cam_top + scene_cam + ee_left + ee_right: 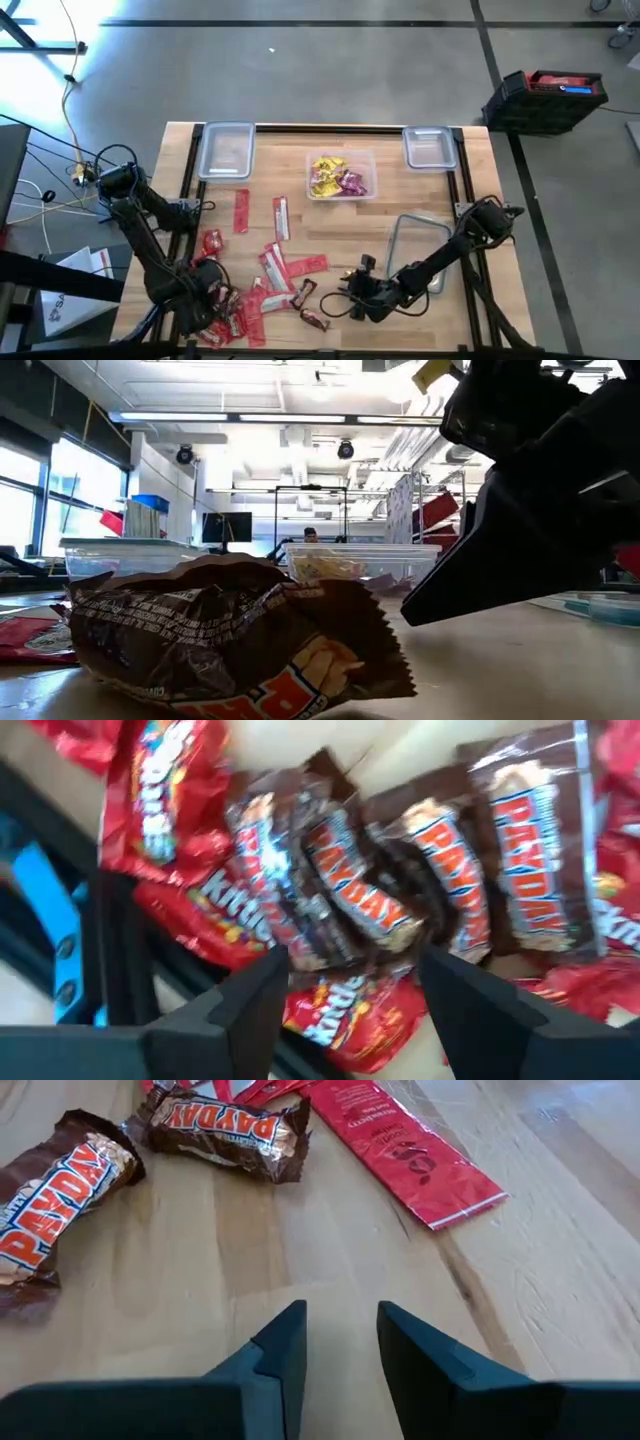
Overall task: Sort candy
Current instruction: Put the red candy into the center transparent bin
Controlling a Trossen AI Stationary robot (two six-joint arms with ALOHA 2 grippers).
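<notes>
The candy point(262, 285) lies scattered near the worktop's front edge. The left hand point(345, 985) hovers wide over brown bars point(400, 880). The right hand point(340, 1342), narrow and empty, should open, then straddle one bar point(225, 1132) only.

Red packets point(285, 265), brown bars point(313, 318) scattered flat, table's near-left.

Bare wood lies ahead of the right pincer point(340, 1345); brown bars point(225, 1130) beyond.

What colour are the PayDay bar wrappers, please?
Dark brown PayDay wrappers with orange-and-white lettering, clearest in the right wrist view.
</notes>
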